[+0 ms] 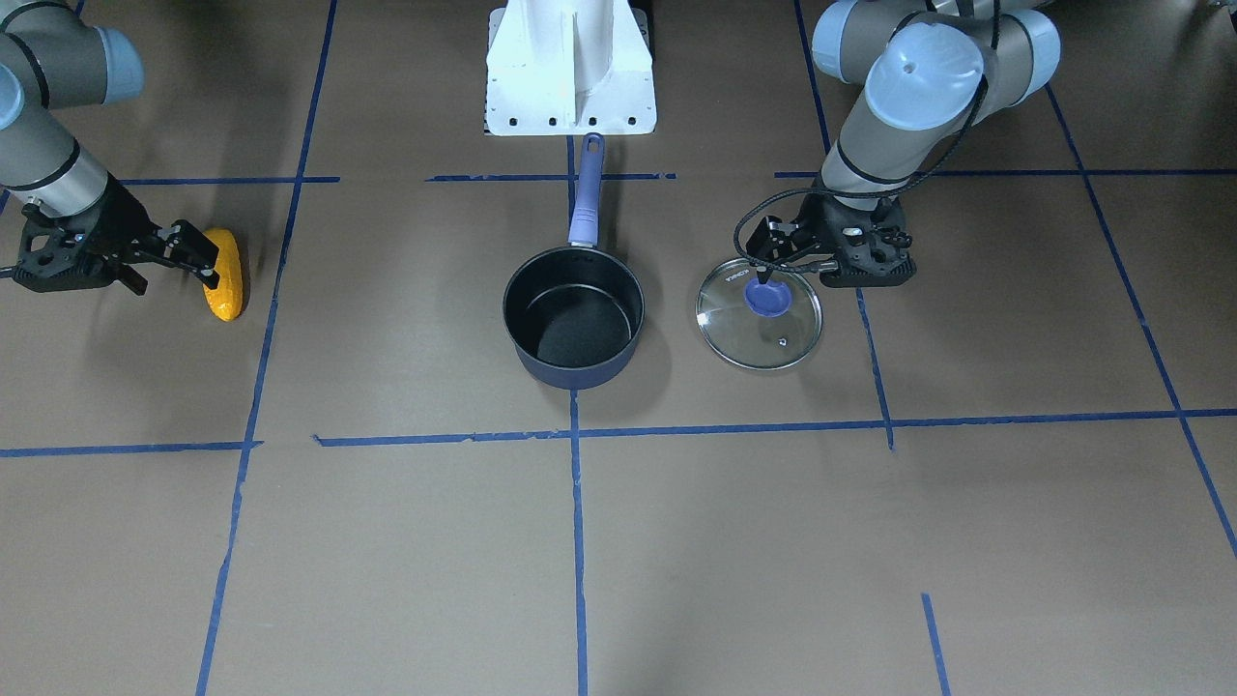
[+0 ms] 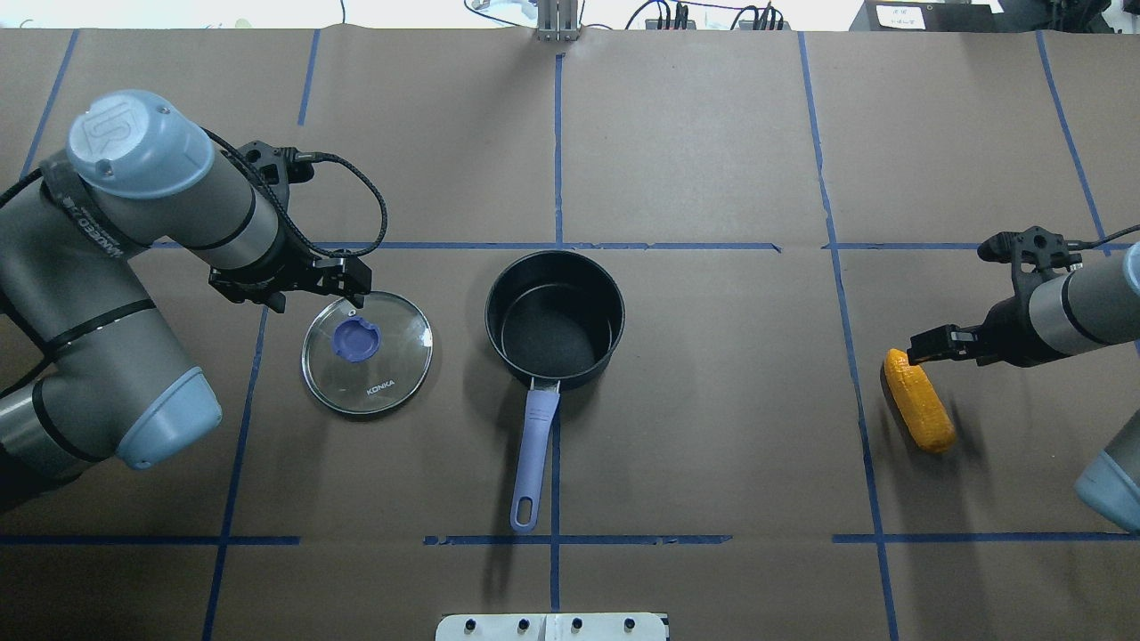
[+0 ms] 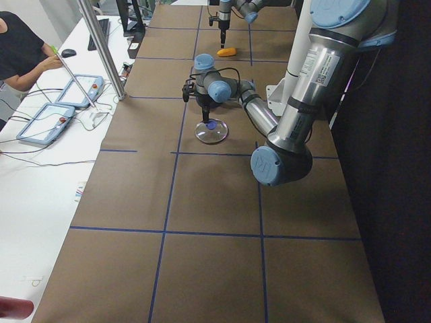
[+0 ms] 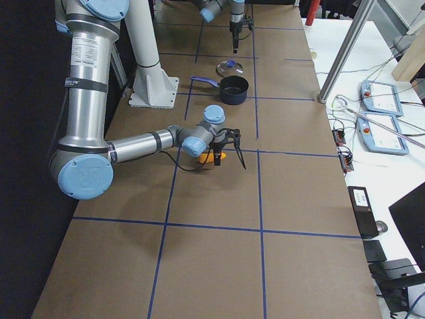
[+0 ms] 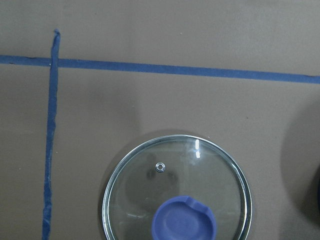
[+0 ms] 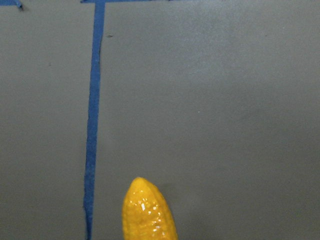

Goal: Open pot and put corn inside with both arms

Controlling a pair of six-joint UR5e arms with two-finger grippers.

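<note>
Pot uncovered at centre, lid and corn lay either side on the table (image 2: 712, 445).
Pot (image 2: 554, 320) stood empty. Lid (image 2: 392, 356) lay flat beside it, left gripper (image 2: 354, 289) over its knob (image 2: 356, 340), jaws open. Corn (image 2: 919, 399) lay well apart; the right-side view showed the right gripper (image 2: 917, 349) spread at its end, the wrist view only the cob tip.

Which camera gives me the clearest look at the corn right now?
Overhead exterior: nearly the whole corn lies in plain sight. In front-facing the right gripper covers part of it; the right wrist view catches only one tip; exterior right hides it partly behind the gripper; exterior left shows it tiny and far off.
</note>
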